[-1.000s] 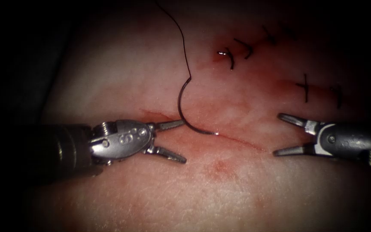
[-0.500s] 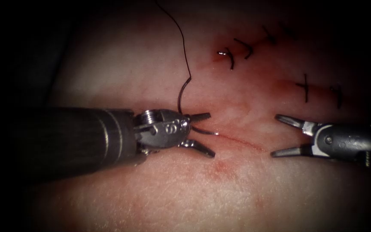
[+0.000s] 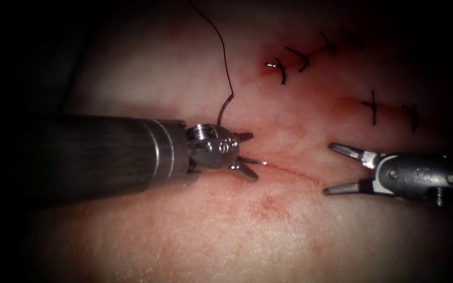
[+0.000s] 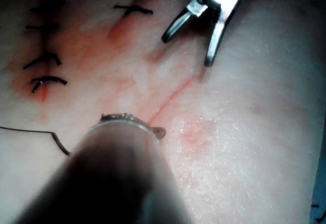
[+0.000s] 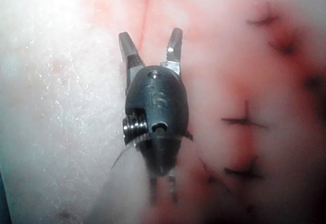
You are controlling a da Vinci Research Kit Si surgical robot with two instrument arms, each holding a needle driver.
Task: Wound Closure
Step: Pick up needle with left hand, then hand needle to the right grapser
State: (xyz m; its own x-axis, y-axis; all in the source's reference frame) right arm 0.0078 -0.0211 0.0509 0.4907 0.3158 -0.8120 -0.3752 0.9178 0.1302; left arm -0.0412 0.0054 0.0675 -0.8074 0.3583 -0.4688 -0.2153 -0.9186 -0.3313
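Observation:
The curved needle lies on the tissue across the cut, its glinting tip just past the left tool's jaws. My left tool sits over the needle's forward half, jaws open on either side of it and holding nothing. Dark thread runs from the needle's rear end up and away. My right tool hovers at the cut's right end, jaws wide open and holding nothing. The right wrist view has those open jaws pointing along the cut.
Several dark stitches with cut ends close another wound line at the upper right, with red fluid around them. A reddish spot marks the tissue below the cut. The left wrist view has the stitches and thread.
My left tool has moved right along the cut until its jaws straddle the needle, and they have narrowed. The right tool has drifted slightly left and down, still open. The needle has not moved.

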